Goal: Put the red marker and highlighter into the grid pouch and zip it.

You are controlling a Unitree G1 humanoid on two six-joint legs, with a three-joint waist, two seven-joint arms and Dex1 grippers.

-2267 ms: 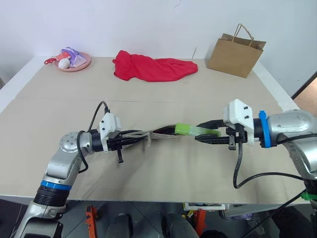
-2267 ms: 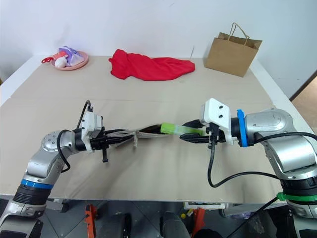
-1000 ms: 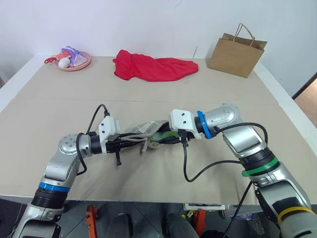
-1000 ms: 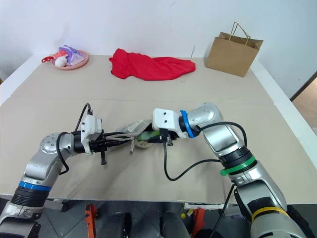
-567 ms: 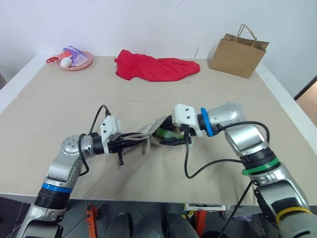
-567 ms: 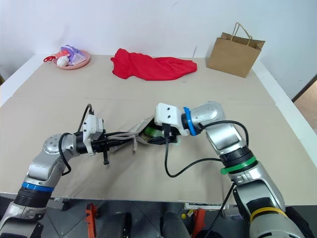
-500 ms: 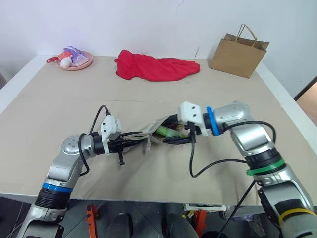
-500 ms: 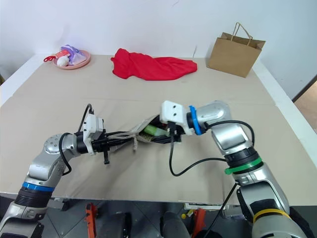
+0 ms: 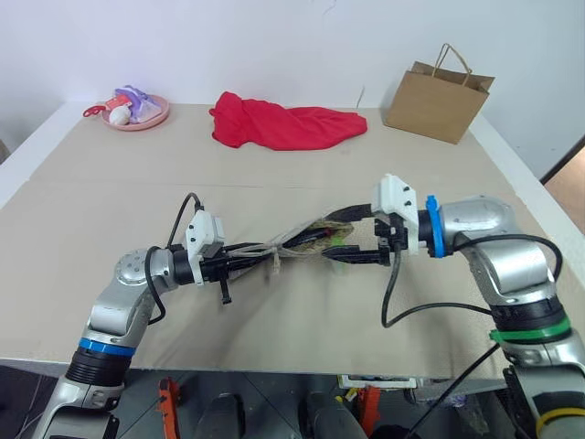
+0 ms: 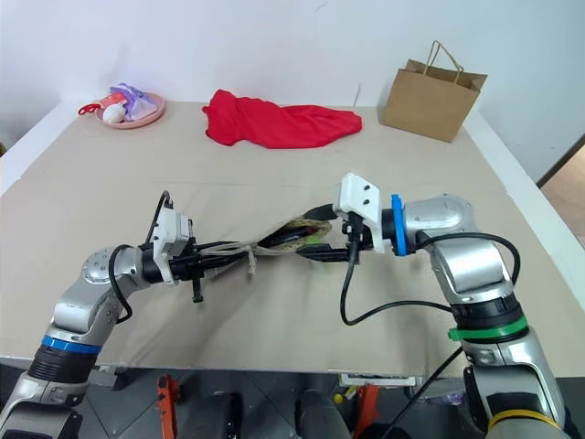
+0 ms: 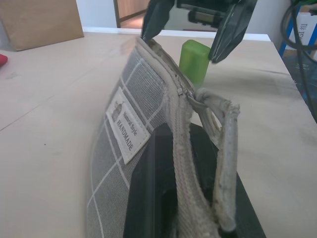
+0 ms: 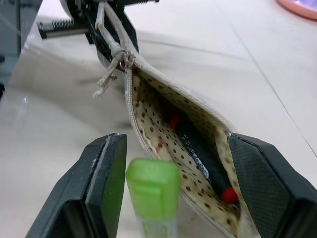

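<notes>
Arms reach in toward each other from both sides over the tan desk (image 9: 110, 183), forearms roughly level, meeting just in front of the robot. Left end effector (image 9: 265, 253) points toward three o'clock and is clamped tight on the zipper end of the grid pouch (image 9: 306, 238), holding it lifted off the desk with its mouth facing the other arm. In the left wrist view the pouch's grey checked side with its white label (image 11: 127, 129) stands on edge between the black fingers, the zipper tape running up the middle.

Right end effector (image 9: 352, 236) points toward nine o'clock, tipped slightly downward, its two fingers spread wide on either side of the pouch's open end and gripping nothing. Highlighter (image 12: 151, 196) sits between those spread fingers with its bright green cap just at the pouch's opening, apparently partly outside; whether it rests on the pouch lip cannot be told. Red marker (image 12: 198, 156) lies inside the pouch against the dotted lining, red showing at both ends of its black body.

At twelve o'clock on the far desk lies a red cloth (image 9: 288, 125), at one o'clock a brown paper bag (image 9: 439, 91), at eleven o'clock a pink dish (image 9: 135, 114).
</notes>
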